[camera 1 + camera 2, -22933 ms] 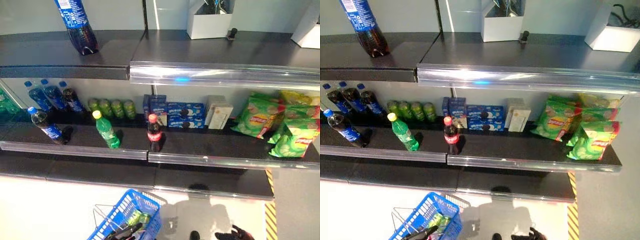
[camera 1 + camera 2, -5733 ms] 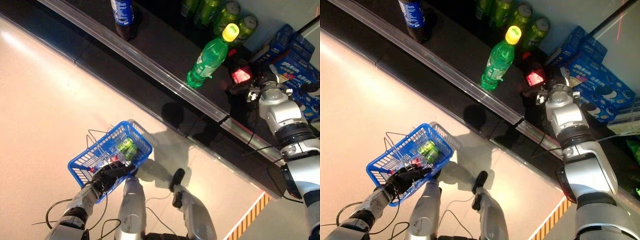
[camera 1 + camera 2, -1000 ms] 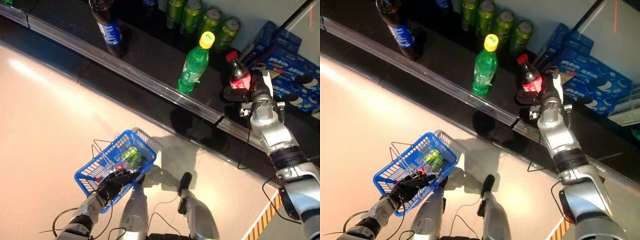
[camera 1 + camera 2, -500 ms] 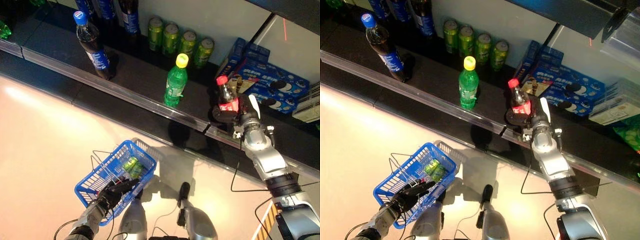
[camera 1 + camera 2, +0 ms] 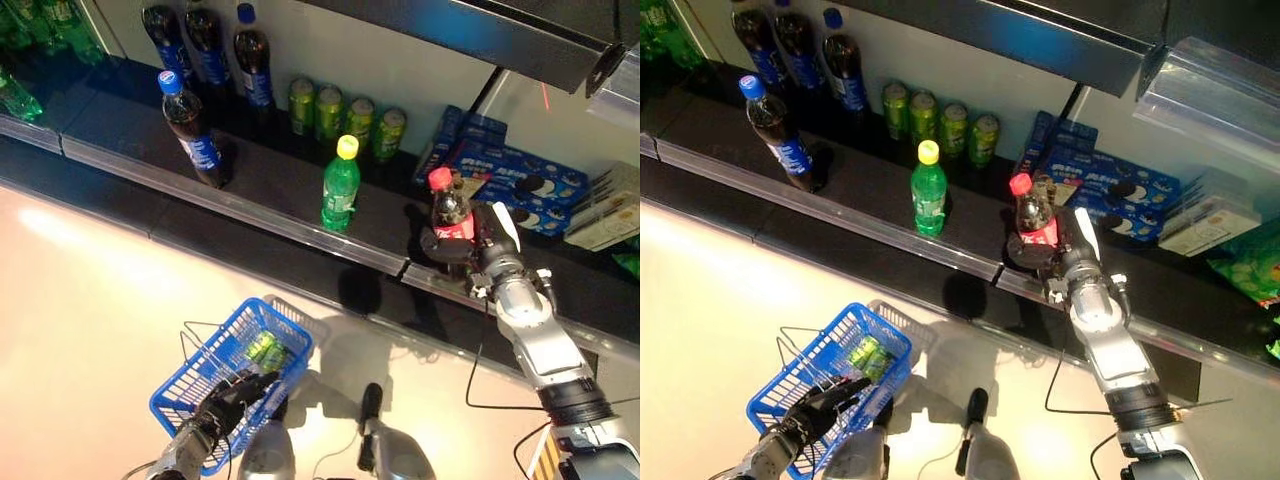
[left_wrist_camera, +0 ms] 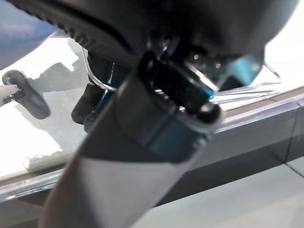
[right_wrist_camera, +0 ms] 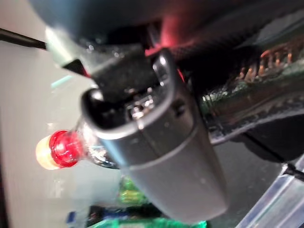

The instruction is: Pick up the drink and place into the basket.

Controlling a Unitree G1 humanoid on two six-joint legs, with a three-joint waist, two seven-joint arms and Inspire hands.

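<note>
Grasping the red-capped cola bottle (image 5: 449,215): the right hand (image 5: 482,244) was wrapped round its body, at the near edge of the middle shelf (image 5: 270,180), right of the green bottle (image 5: 340,185). Whether it had cleared the shelf could not be told. The blue basket (image 5: 200,375) hung near and to the left, its handle clenched in the left hand (image 5: 232,398), green cans (image 5: 262,350) already inside. Judged status: pick secured; carry across and release into the basket outstanding.
</note>
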